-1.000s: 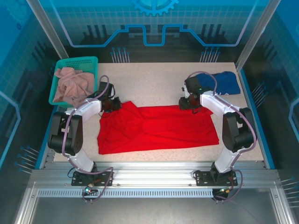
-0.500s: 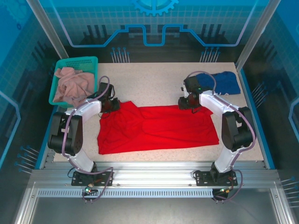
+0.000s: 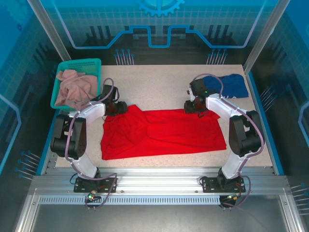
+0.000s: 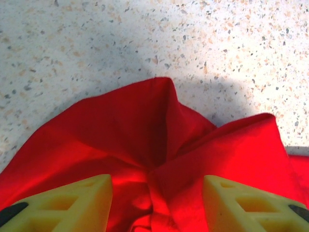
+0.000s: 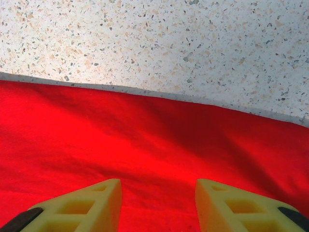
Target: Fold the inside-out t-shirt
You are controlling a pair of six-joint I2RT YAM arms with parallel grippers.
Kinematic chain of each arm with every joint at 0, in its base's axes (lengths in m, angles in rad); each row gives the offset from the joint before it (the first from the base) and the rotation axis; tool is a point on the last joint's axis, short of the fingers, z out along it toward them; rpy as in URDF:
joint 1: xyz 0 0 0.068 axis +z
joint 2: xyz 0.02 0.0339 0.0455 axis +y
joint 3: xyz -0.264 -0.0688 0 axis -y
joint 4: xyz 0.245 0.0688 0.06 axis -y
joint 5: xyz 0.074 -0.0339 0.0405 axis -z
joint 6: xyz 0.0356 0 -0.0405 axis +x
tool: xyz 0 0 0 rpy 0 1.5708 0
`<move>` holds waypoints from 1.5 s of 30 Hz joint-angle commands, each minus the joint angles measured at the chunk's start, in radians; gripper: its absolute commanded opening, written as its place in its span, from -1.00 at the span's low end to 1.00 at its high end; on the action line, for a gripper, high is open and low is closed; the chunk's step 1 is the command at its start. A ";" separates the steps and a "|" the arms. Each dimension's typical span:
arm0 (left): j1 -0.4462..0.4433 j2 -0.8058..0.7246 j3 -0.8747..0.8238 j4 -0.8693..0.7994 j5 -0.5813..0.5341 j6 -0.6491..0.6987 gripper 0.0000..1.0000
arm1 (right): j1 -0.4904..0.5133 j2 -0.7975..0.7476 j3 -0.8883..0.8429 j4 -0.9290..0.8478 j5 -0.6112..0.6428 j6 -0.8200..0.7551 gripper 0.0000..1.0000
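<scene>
One red t-shirt [image 3: 164, 133] lies on a speckled table [image 3: 159, 87] inside blue walls [image 3: 159, 29].

bright, even light from above — soft grey shadows beside the t-shirt [image 4: 145, 125], all views sharp.
</scene>
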 commanded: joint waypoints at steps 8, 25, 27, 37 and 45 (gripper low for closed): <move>0.018 0.029 0.041 0.048 0.092 0.010 -0.22 | 0.017 0.018 0.018 -0.022 0.006 -0.012 -0.10; 0.018 -0.040 -0.009 0.044 0.087 0.002 -0.55 | 0.021 0.034 0.023 -0.021 0.000 -0.011 -0.10; 0.018 -0.040 -0.012 0.043 0.089 0.002 -0.62 | 0.021 0.034 0.023 -0.022 0.002 -0.011 -0.10; 0.018 -0.064 -0.028 0.023 0.067 0.004 -0.99 | 0.021 0.021 0.021 -0.028 0.005 -0.011 -0.10; 0.018 -0.249 -0.132 -0.034 0.045 -0.060 -1.00 | 0.021 -0.008 0.020 -0.030 0.016 -0.015 -0.09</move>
